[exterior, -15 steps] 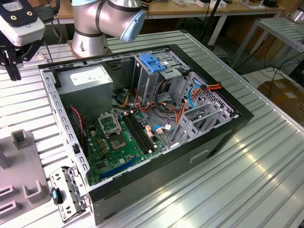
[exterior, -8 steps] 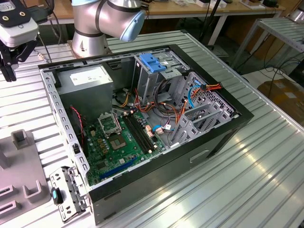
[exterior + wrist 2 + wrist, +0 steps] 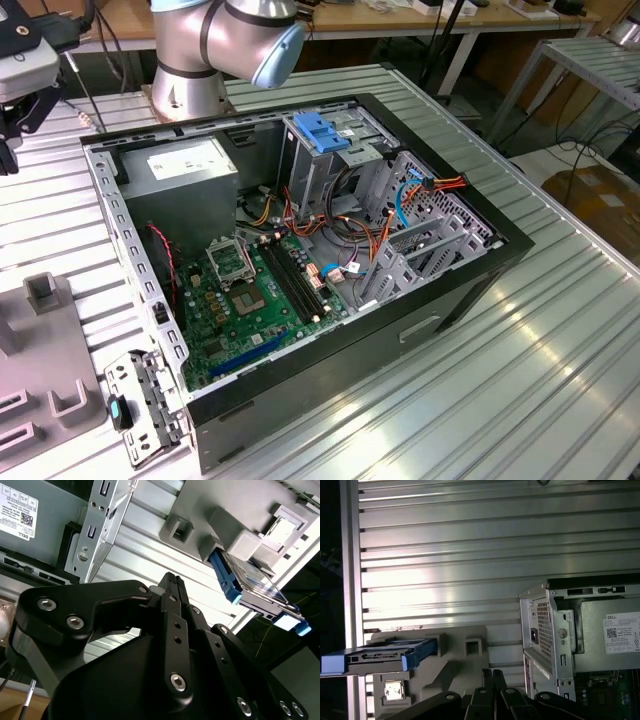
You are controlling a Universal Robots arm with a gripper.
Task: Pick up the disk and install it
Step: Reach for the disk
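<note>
Exterior view: the open computer case (image 3: 300,250) lies on the ribbed counter (image 3: 560,330). The arm's base (image 3: 190,60) stands behind it, and a grey holder (image 3: 55,350) sits at the exterior view's left.

Second wrist view: the gripper (image 3: 172,577) is clenched, finger against finger, with nothing between them. The disk (image 3: 247,587), with blue side rails, stands on edge, apparently seated in the holder, apart from the gripper.

First wrist view: the disk (image 3: 380,657) rests on the holder, beside the case and clear of it.
</note>
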